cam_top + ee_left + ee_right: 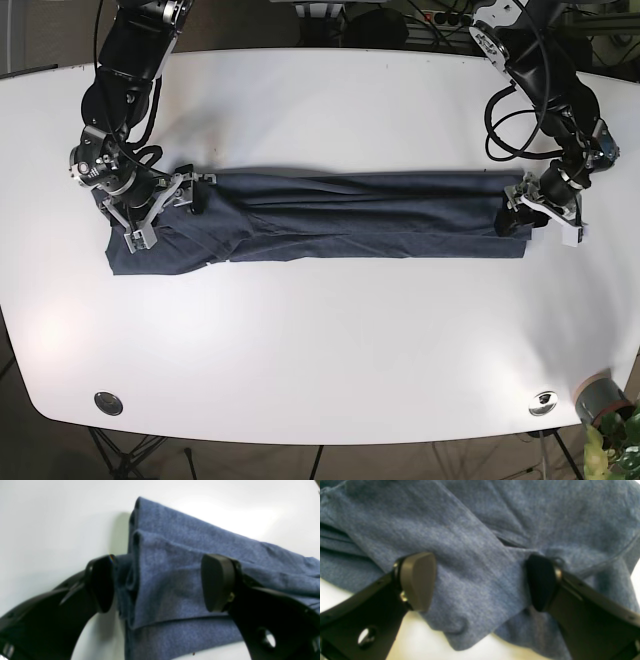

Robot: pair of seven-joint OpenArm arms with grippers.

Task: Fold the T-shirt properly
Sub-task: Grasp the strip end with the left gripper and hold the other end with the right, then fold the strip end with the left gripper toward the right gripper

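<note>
A white counter (330, 330) with rounded corners fills most of the base view. Two round silver discs sit flush in its near edge, one at the left (107, 403) and one at the right (543, 402). A grey cylinder (598, 398) and green leaves (618, 450) show beyond the near right corner.

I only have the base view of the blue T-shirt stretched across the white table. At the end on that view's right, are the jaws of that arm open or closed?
Observer: The left wrist view shows the left gripper open, its jaws either side of the T-shirt's folded end.
Operator: How many layers are there?
Observer: Several stacked folds show at that edge; I cannot give an exact count.
Operator: And the other end?
Observer: The right wrist view shows the right gripper open too, jaws straddling an overlapped flap.
Operator: Is a sleeve visible there?
Observer: A stitched hem curves past the jaw on that view's right; whether it is a sleeve, I cannot tell.
</note>
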